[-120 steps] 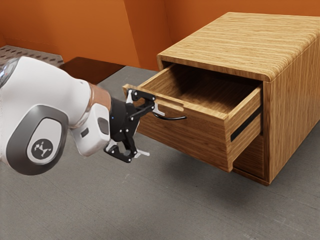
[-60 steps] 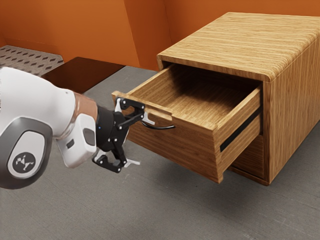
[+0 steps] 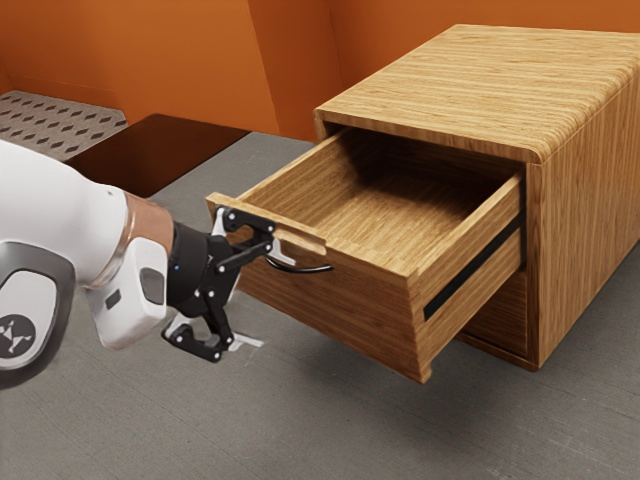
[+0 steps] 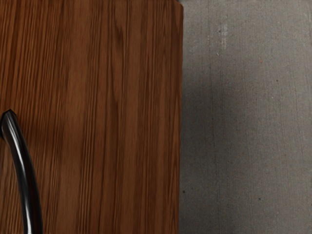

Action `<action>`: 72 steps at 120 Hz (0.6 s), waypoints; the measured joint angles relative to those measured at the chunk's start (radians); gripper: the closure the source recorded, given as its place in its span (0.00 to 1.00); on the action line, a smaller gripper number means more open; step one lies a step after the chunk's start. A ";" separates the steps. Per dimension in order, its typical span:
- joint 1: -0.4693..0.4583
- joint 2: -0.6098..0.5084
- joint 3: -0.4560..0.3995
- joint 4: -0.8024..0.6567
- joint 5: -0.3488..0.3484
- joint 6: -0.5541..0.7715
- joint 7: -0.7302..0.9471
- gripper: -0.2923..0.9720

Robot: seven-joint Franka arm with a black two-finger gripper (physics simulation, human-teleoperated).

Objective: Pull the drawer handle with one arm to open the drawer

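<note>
Splayed wide, the black two-finger hand (image 3: 264, 298) of the white arm sits in front of the light wooden cabinet (image 3: 500, 90). Its upper finger is tucked at the slim black curved bar handle (image 3: 306, 268) and its lower finger hangs clear, near the grey bench (image 3: 330, 430). The hand is released, clamping nothing: the handle appears hooked from one side only.

Up close, the wrist view looks along the handle (image 4: 20, 170) standing off the drawer's grained front panel (image 4: 97, 107), with the bench (image 4: 243, 122) beyond the panel's edge.

The open-topped wooden drawer (image 3: 340, 305) stands well out of the cabinet's front opening, its bare floor on show and a dark runner along its side. By that measure the task looks largely done.

Further off, away from the cabinet's open side, lie a dark brown low block (image 3: 150, 150) and a perforated grey metal plate (image 3: 50, 120), under a plain orange wall (image 3: 150, 50).

The risk lies in that one-sided hook. If the pull drifts off the drawer's line of travel, the finger could slide off the handle's curve. Hauling on past the runner's stop might drag the cabinet across the bench.
</note>
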 joint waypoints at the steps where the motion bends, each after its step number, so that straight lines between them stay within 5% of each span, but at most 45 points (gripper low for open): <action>1: 0.000 -0.001 0.000 0.000 0.000 -0.002 0.000 0.23; 52: 0.000 -0.013 0.006 0.066 0.000 -0.056 -0.002 0.23; 60: 0.005 0.011 0.010 0.227 0.012 -0.134 -0.015 0.23; 72: 0.011 0.250 0.054 0.675 0.172 -0.435 -0.147 0.23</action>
